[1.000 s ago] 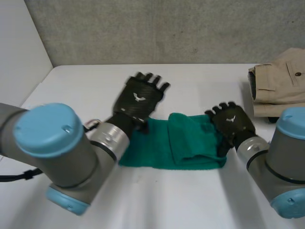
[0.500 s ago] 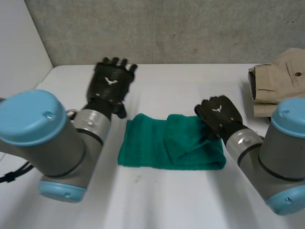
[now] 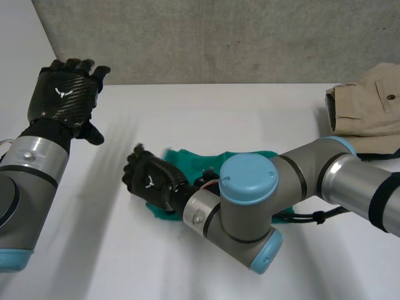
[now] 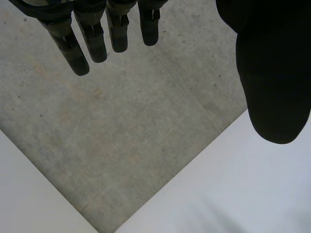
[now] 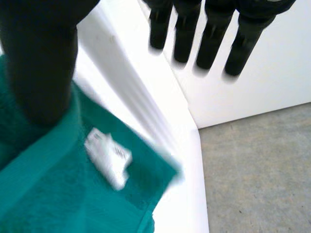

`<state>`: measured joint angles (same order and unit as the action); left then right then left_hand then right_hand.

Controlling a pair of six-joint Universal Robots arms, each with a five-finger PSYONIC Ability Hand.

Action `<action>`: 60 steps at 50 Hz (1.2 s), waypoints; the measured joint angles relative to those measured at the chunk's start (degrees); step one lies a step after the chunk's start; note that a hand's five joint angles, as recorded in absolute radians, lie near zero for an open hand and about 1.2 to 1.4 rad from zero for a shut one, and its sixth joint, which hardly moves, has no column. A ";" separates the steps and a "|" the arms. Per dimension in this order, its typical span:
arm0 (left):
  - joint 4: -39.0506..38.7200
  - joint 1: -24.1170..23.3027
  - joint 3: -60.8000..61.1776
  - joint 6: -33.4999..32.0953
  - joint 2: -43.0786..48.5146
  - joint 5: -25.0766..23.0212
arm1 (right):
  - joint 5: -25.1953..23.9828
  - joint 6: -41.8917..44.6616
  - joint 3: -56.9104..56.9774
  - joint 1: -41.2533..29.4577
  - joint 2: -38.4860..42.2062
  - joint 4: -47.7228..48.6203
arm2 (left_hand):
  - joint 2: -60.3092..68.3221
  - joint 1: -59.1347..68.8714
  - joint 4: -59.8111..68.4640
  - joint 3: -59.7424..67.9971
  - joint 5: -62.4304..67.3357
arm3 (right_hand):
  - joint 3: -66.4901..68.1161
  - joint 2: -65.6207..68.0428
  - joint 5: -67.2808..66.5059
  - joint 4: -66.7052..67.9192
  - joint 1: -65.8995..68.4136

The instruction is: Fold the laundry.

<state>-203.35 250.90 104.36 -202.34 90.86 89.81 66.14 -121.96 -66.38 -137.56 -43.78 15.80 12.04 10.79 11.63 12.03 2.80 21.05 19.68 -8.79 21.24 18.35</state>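
A green towel (image 3: 195,160) lies folded in the middle of the white table (image 3: 250,112), much of it hidden under my right arm. My right hand (image 3: 152,184) has reached across to the towel's left end and hangs just above it. In the right wrist view its fingers (image 5: 214,43) are straight and hold nothing, while the thumb stands over the towel (image 5: 58,194) near a white label (image 5: 109,158). My left hand (image 3: 62,94) is raised high at the table's far left, away from the towel, with fingers (image 4: 92,34) straight and thumb spread.
Folded beige trousers (image 3: 365,109) lie at the table's far right edge. A grey wall (image 3: 219,37) runs behind the table, with a white side wall (image 3: 25,62) on the left. My right arm (image 3: 300,181) stretches across the table's middle.
My left hand left the towel, rising up and out to the far left. My right arm swung across the towel from its right end to its left end, covering most of it.
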 measured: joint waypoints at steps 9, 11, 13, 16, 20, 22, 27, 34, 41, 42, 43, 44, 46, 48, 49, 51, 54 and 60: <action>-0.48 -1.40 -2.32 0.72 0.83 -0.09 | 7.98 -7.17 -4.02 0.71 -7.57 -0.14 | 0.00 0.00 0.00 0.00 0.00 | -9.06 -7.43 6.35 -9.24 -5.61; -0.58 -2.73 -3.72 1.12 1.27 -0.04 | 9.14 -11.51 -5.70 0.84 -10.09 -0.35 | 0.00 0.00 0.00 0.00 0.00 | -9.06 -7.43 6.35 -9.24 -5.61; -0.64 -4.21 -5.07 1.61 1.90 0.00 | 9.91 -15.28 -6.87 0.95 -12.12 -0.85 | 0.00 0.00 0.00 0.00 0.00 | -9.06 -7.43 6.35 -9.24 -5.61; -0.59 -6.40 -6.71 2.42 3.05 0.06 | 11.96 -22.29 -8.22 1.31 -15.60 -3.22 | 0.00 0.00 0.00 0.00 0.00 | -9.06 -7.43 6.35 -9.24 -5.61; -0.33 -9.20 -7.92 3.32 4.79 0.08 | 15.74 -28.67 -8.51 2.45 -18.26 -7.92 | 0.00 0.00 0.00 0.00 0.00 | -9.06 -7.43 6.35 -9.24 -5.61; -0.10 -11.00 -8.01 3.65 6.00 0.04 | 19.41 -31.86 -8.40 3.88 -19.30 -12.23 | 0.00 0.00 0.00 0.00 0.00 | -9.06 -7.43 6.35 -9.24 -5.61; 0.32 -15.38 -6.46 3.77 9.73 -1.48 | 27.38 -34.65 -9.43 7.53 -19.79 -21.30 | 0.00 0.18 0.01 0.00 0.00 | -9.06 -7.43 6.35 -9.24 -5.61; 0.28 -18.30 -6.04 3.31 17.93 -6.21 | 30.12 -34.20 -18.08 13.21 -19.83 -22.63 | 0.13 0.19 0.12 0.11 0.03 | -9.06 -7.43 6.35 -9.23 -5.61; 1.23 -18.68 -12.54 2.62 28.49 -7.69 | 24.03 -33.36 -29.65 17.47 -21.17 -11.18 | 2.12 3.51 2.76 2.11 1.54 | -9.06 -7.43 6.35 -9.23 -5.61; 1.48 -18.65 -13.27 2.46 29.28 -7.68 | 23.67 -33.35 -30.12 17.63 -21.22 -10.55 | 2.12 3.51 2.83 2.11 1.65 | -9.05 -7.43 6.34 -9.23 -5.61; 1.88 -18.57 -14.38 2.14 30.40 -7.62 | 22.53 -33.33 -31.57 18.11 -21.37 -8.56 | 2.13 3.51 2.91 2.11 1.69 | -8.98 -7.40 6.30 -9.16 -5.61; 2.35 -18.47 -15.44 1.76 31.41 -7.52 | 21.71 -33.34 -32.60 18.45 -21.46 -7.11 | 2.13 3.51 2.92 2.11 1.68 | -8.93 -7.39 6.27 -9.11 -5.61; 2.74 -18.35 -16.42 1.26 32.26 -7.43 | 21.00 -33.34 -33.45 18.70 -21.52 -5.79 | 2.13 3.51 2.92 2.11 1.68 | -8.43 -6.66 5.49 -8.38 -4.93; 3.29 -18.12 -18.02 0.12 33.48 -7.27 | 20.03 -33.37 -34.73 19.01 -21.54 -3.55 | 2.12 3.51 2.92 2.11 1.68 | -4.25 -2.74 1.73 -4.61 -1.71; 3.47 -17.95 -18.82 -0.60 34.03 -7.20 | 19.74 -33.38 -35.15 19.08 -21.53 -2.63 | 2.12 3.51 2.91 2.11 1.69 | -2.96 -1.36 0.31 -3.16 -0.26; 3.66 -17.68 -19.87 -1.58 34.77 -7.12 | 19.45 -33.39 -35.73 19.12 -21.45 -1.00 | 2.14 3.51 2.92 2.11 1.69 | 0.49 1.27 -3.23 0.37 3.36; 3.71 -17.35 -21.16 -2.85 35.89 -6.91 | 19.39 -33.38 -36.12 19.07 -21.33 0.55 | 3.59 4.86 4.06 3.47 3.03 | 3.02 3.51 -5.90 2.99 5.93; 1.32 -15.76 -26.50 -5.40 39.69 -0.46 | 19.74 -33.22 -36.54 18.96 -21.16 2.14 | 7.88 9.48 8.54 7.87 7.53 | 7.75 9.13 -10.57 8.02 10.57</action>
<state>-202.03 235.14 77.86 -207.74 130.54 89.35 85.88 -155.18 -102.92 -118.60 -64.94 17.94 19.92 20.26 20.17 19.91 10.33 28.80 28.81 -19.36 29.25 28.92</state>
